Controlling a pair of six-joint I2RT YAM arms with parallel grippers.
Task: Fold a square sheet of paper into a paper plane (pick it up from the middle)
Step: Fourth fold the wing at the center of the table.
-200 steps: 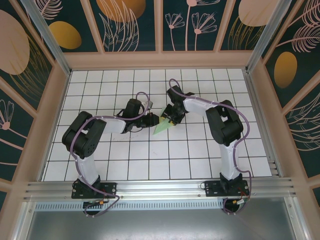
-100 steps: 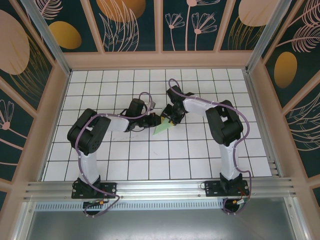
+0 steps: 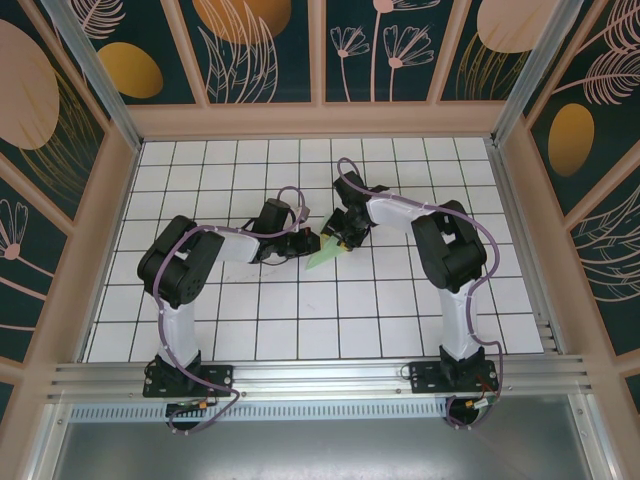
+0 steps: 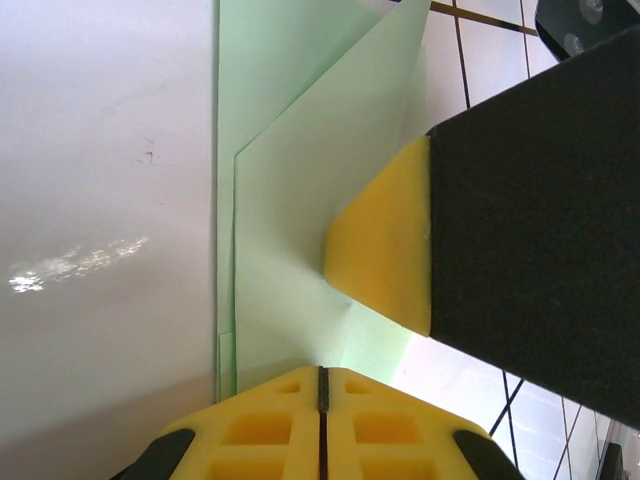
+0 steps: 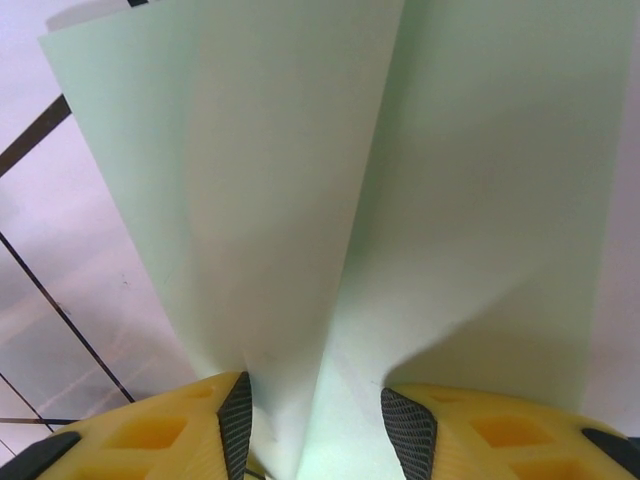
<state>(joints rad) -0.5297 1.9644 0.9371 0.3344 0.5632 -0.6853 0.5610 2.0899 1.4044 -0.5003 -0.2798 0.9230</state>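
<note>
The square sheet of paper [image 3: 324, 252] lies mid-table, pale mint green and folded into a layered pointed wedge. My left gripper [image 3: 308, 243] is at its left edge. In the left wrist view the yellow pads [image 4: 321, 372] are shut tight, their tips against the paper [image 4: 290, 200] where a crease runs in; a pinch cannot be made out. My right gripper [image 3: 340, 238] is over the paper's upper right. Its jaws [image 5: 320, 425] stand apart astride a raised fold of the paper [image 5: 400, 180]. One of its fingertips [image 4: 385, 250] presses on the sheet.
The white grid-tiled table [image 3: 300, 310] has free tiles all round the paper. Wooden walls [image 3: 115, 200] close in the left, right and back. An aluminium rail [image 3: 320, 378] with both arm bases runs along the near edge.
My left arm has lowered its gripper a little at the paper's left edge, with the jaws closing the last bit. The right arm and the paper have barely moved.
</note>
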